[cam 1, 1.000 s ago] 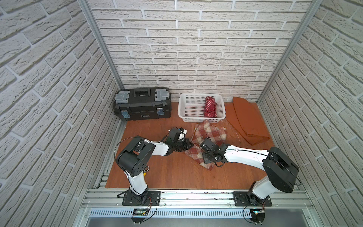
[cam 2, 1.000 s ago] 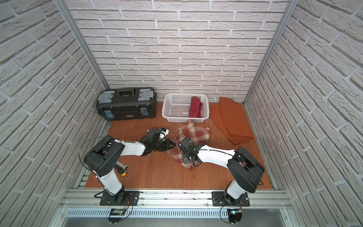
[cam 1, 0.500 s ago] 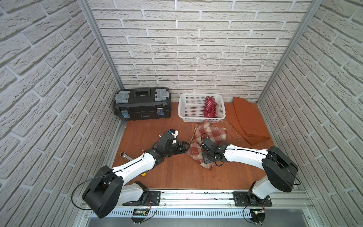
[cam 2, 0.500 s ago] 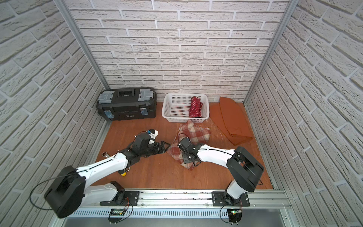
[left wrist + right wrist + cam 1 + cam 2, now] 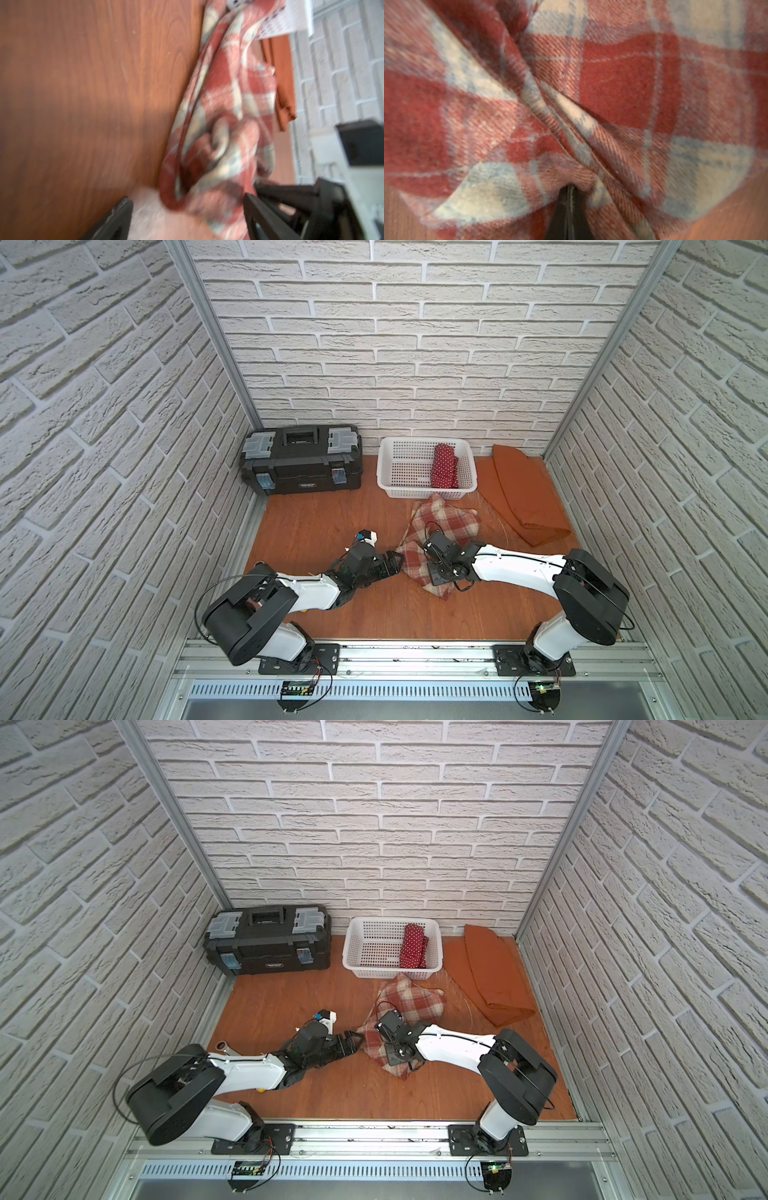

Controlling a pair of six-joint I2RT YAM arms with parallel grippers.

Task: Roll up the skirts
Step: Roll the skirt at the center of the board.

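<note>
Right wrist view: right end effector [image 5: 570, 194] clamps the plaid skirt [image 5: 616, 83], lying at 6 o'clock from the basket [image 5: 415, 492]; left end effector [image 5: 188, 209], at its 9 o'clock, gapes. A one-sided pull could unravel the fold.

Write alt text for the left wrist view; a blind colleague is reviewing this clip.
A bunched red-and-cream plaid skirt lies on a wooden table, its near edge between the open black fingers of the left gripper. Beyond it are a folded rust-orange skirt, a corner of a white basket and a white brick wall; the picture is blurred.
</note>
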